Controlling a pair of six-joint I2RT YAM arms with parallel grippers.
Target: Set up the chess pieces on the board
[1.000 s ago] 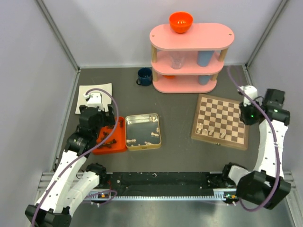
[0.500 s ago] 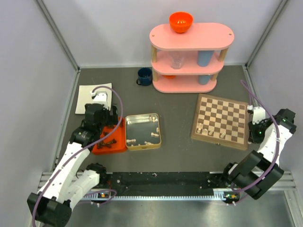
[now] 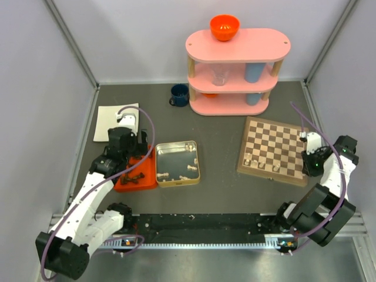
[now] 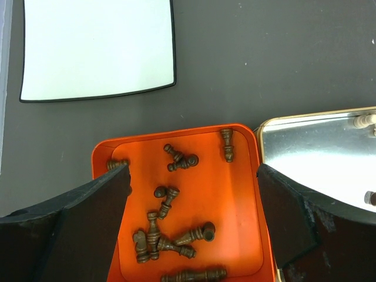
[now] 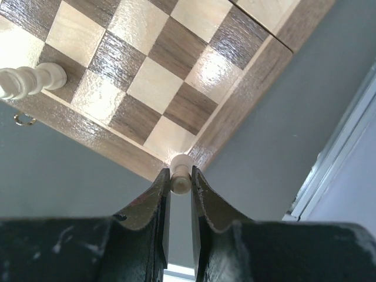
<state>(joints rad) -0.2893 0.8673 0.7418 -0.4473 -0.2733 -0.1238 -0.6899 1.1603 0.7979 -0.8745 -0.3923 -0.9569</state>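
**Right gripper (image 5: 180, 174):** clenched on 1 pale chess piece (image 5: 181, 164), which is pinched by its rounded end between both fingertips. The piece is at the near right corner of the board (image 3: 276, 138), just at the light wood border. Whether it touches the board cannot be determined.

**Board:** lies flat on the right half of the tabletop (image 3: 217, 135), slightly rotated. Several pale pieces (image 3: 257, 164) stand along its near edge, toward the near left corner.

**Left gripper (image 4: 194, 169):** released, with the jaws spread wide and grasping nothing. It hangs above the orange tray (image 4: 235, 205), and its 2 fingers straddle the tray's width. Dark pieces (image 4: 167, 200) lie tipped over inside the tray.

**Surroundings:** the tray sits near the left edge of the tabletop. A silver tin (image 3: 173, 155) is just beside it on the right and holds a few pale pieces (image 3: 165, 174). A white mat (image 4: 97, 50) lies beyond the tray, toward the far left corner. A pink shelf (image 3: 238, 44) stands at the far edge with an orange bowl (image 3: 224, 26) on top. A blue mug (image 3: 179, 94) stands to the left of the shelf.
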